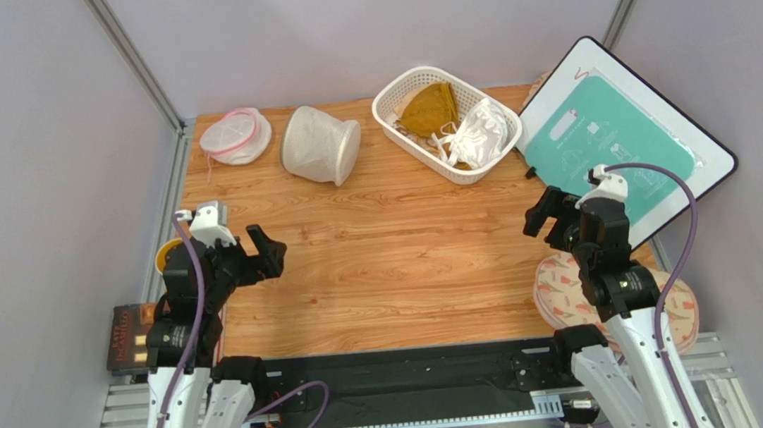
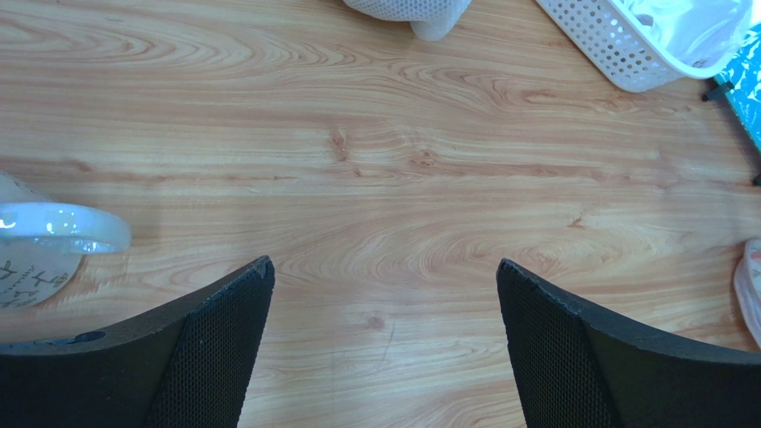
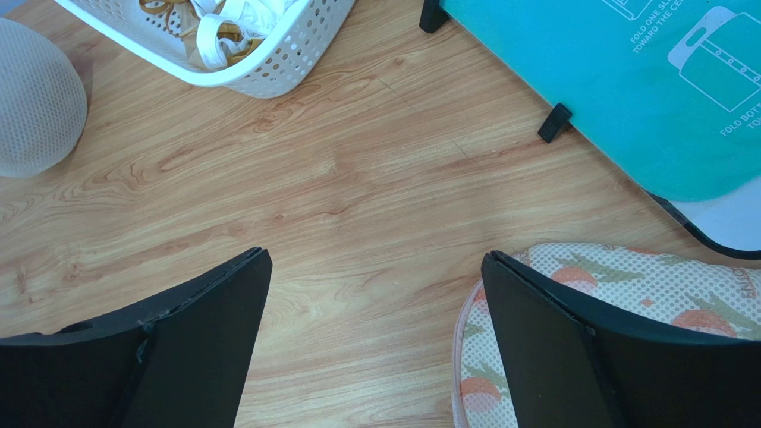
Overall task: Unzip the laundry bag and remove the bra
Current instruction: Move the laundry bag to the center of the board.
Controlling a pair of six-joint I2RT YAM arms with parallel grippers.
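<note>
Upper centre, white basket [image 1: 416, 147] holding a mustard bra [image 1: 428, 109] and seemingly a white one [image 1: 481, 137]; pink-rimmed pouch [image 1: 235, 136] upper left; teal board [image 1: 617, 136] right.

You have three mesh items: one drum-shaped laundry bag [image 1: 320, 144], one flat pink-rimmed pouch [image 1: 235, 136] and one peach-print round laundry bag. One white basket [image 1: 411, 147] holds two bras, one mustard bra [image 1: 428, 110] and one white bra [image 1: 479, 135]. You also have one teal folding board [image 1: 623, 141].
</note>
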